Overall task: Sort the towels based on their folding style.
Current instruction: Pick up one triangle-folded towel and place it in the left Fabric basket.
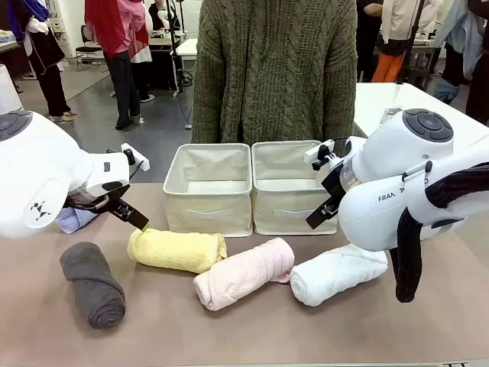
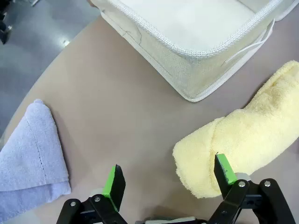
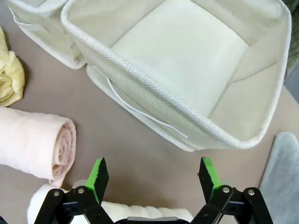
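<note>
Fluffy yellow towel roll (image 2: 247, 140), lower right, beside the left gripper (image 2: 168, 175), spread wide; right gripper (image 3: 153, 172) equally wide; right arm (image 1: 397, 199) reads "FRAN".

A taupe table (image 1: 252, 329) with a rounded left edge carries two cream fabric bins, the left bin (image 1: 208, 214) and the right bin (image 1: 286, 215), standing upright and touching side by side at the far middle. In front of them four rolled towels lie on their sides in a loose row: a dark grey roll (image 1: 93, 283) at the left, apart from the rest, then a yellow roll (image 1: 176, 251), a pink roll (image 1: 243, 274) and a white roll (image 1: 336, 274). The pink and white ends seem to touch. A light blue folded towel (image 2: 28, 149) lies flat near the left edge. A grey-green towel (image 3: 280, 177) lies beside the right bin, mostly cut off.
</note>
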Tool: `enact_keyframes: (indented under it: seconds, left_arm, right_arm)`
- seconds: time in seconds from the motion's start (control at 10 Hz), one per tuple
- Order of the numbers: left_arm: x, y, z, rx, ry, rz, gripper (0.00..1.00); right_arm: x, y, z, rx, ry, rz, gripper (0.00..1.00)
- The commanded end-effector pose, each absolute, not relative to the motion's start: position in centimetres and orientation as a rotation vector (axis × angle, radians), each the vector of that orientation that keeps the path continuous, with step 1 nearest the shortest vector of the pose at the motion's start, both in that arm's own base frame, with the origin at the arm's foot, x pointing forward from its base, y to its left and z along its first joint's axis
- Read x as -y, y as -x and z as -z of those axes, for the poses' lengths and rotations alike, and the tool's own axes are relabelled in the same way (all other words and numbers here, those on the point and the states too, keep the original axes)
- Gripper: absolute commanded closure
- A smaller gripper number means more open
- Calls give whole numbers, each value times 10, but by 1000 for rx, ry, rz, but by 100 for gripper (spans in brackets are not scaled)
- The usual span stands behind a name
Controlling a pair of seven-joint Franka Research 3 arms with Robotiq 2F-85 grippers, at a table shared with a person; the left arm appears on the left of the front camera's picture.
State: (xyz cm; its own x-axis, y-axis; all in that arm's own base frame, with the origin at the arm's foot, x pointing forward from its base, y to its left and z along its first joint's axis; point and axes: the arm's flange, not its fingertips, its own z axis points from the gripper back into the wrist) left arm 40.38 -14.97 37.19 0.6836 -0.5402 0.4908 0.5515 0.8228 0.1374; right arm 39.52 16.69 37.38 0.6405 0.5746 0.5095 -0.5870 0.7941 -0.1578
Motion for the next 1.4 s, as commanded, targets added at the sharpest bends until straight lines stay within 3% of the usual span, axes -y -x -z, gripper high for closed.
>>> enact_keyframes:
  seconds: [0.0,1.2,1.3]
  left_arm:
    - [150,-404,-372,543,22,612,0]
    - [150,-404,-372,543,22,612,0]
    - [146,-399,-398,532,34,669,0]
  right_arm:
    - [-167,-395,-374,573,-23,-662,0]
    - [-167,-395,-374,573,-23,-662,0]
    - [-167,-395,-374,573,-23,-662,0]
